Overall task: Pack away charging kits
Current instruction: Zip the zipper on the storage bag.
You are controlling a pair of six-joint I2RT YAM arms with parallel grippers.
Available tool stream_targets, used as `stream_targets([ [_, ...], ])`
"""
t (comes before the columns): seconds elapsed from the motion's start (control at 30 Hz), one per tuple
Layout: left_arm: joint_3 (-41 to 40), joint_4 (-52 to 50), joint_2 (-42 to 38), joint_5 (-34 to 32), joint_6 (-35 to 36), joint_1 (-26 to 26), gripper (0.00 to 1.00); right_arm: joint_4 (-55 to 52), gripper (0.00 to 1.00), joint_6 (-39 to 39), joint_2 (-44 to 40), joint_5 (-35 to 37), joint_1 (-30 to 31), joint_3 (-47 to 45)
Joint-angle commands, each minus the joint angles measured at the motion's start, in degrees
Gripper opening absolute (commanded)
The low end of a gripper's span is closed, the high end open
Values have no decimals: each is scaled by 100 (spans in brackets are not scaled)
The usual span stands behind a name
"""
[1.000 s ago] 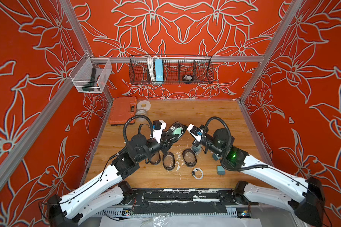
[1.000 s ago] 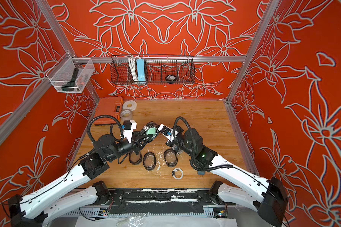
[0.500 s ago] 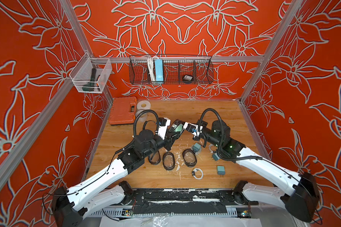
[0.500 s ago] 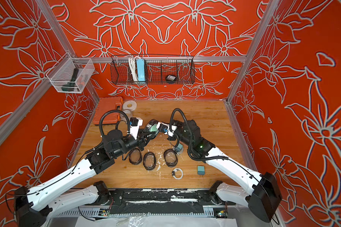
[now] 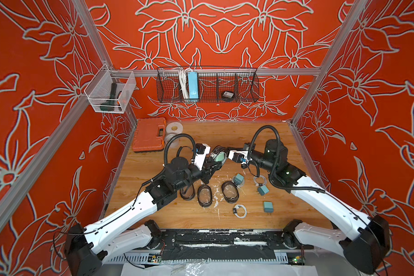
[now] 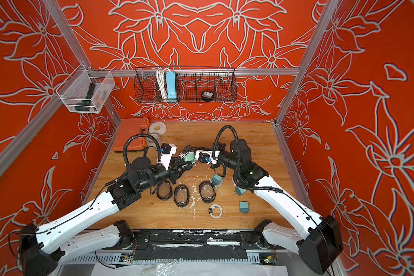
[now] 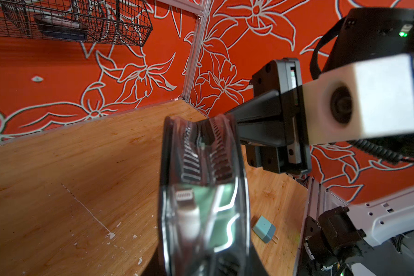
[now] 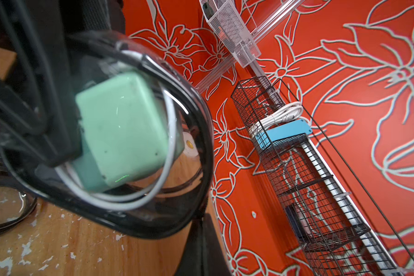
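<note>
both arms meet mid-bench, a bit toward the back edge. left gripper [image 5: 214, 164] is clamped on a clear case [image 5: 219, 154], held on edge above the bench. inside it sits a teal plug adapter [image 8: 120, 133] w/ a white cable [image 8: 172, 124] looped round it. right gripper [image 7: 225, 118] has its tips pressed together right at the case's zip end; can't tell if the zip pull is btwn them. other kit parts lie loose on the bench's right half: adapter on a coil [image 5: 238, 178], 2nd adapter [image 5: 263, 190], loose coil [image 5: 259, 181] just beside it, then 3rd adapter [image 5: 268, 207] and front coil [image 5: 240, 211] nearer the front edge. 3 empty cases [image 5: 204, 196] sit in a row near ctr. orange toolbox [image 5: 150, 133] is in the back left corner.
</note>
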Motion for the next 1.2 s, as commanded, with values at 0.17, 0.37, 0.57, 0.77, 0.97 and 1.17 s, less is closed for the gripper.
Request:
stream_targets([
  [0.17,73,-557,274,39,56,-19,0,164,0,-785,-147,-44,-320,455],
  [0.37,14,88,-82,440,13,-19,0,1303,0,280,-547,-630,-292,-495],
  [0.57,-305,1203,-475,768,-134,-19,0,2107,0,1057,-831,-405,133,-1121],
  [0.77,-537,2229,-594,803,-414,-19,5,2959,0,1774,-736,175,863,-1304],
  [0.97,-801,3516,-582,1297,-702,-19,30,3524,0,1900,-416,597,1390,-1277],
  [1.17,-1158,4707,-538,1237,-977,-19,57,4001,0,2240,-135,1022,1660,-1180],
])
